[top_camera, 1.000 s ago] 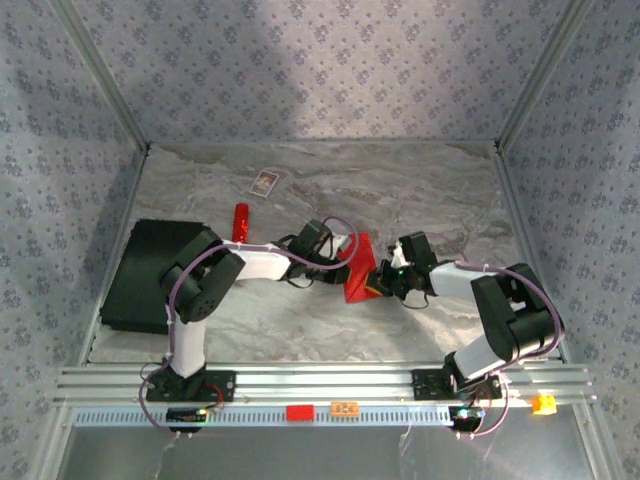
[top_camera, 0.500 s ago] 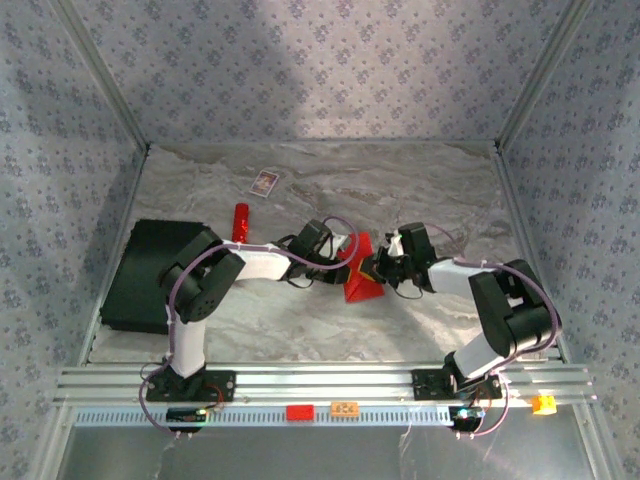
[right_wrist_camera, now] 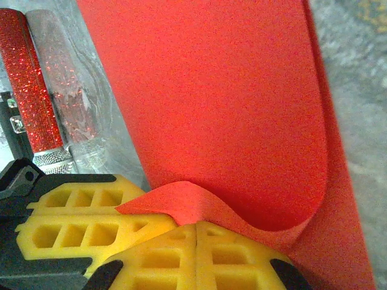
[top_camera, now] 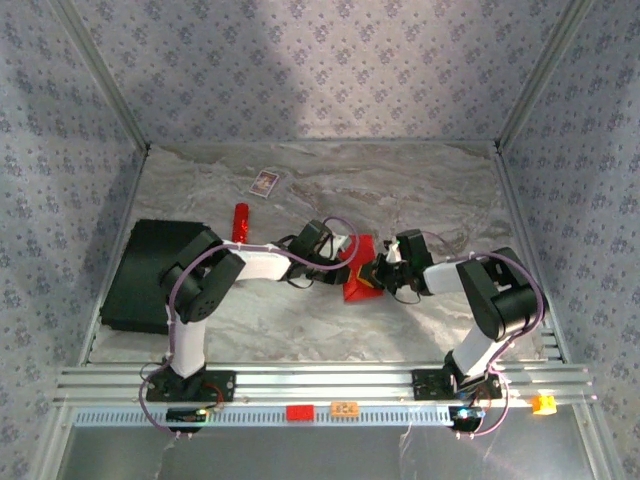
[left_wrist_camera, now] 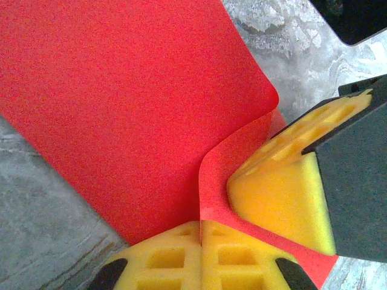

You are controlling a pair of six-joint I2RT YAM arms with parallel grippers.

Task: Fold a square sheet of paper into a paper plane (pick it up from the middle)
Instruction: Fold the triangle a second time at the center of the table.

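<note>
Top view: mid-table, the paper [top_camera: 358,288] lies between the arms, its long axis running away from their bases. The left gripper [top_camera: 345,262] and right gripper [top_camera: 380,272] meet at its middle from opposite sides, equally near.

Left wrist: the left gripper's pads are together, clamped on a buckled ridge of paper.

Right wrist: the right gripper's pads pinch that ridge too, with the sheet stretching ahead.

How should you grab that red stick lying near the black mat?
Probably the middle of the glittery red cylindrical stick, coming straight down from above. It lies flat on the marble table, pointing away from the arms, so squeezing from its left and right would span its narrow round body.
</note>
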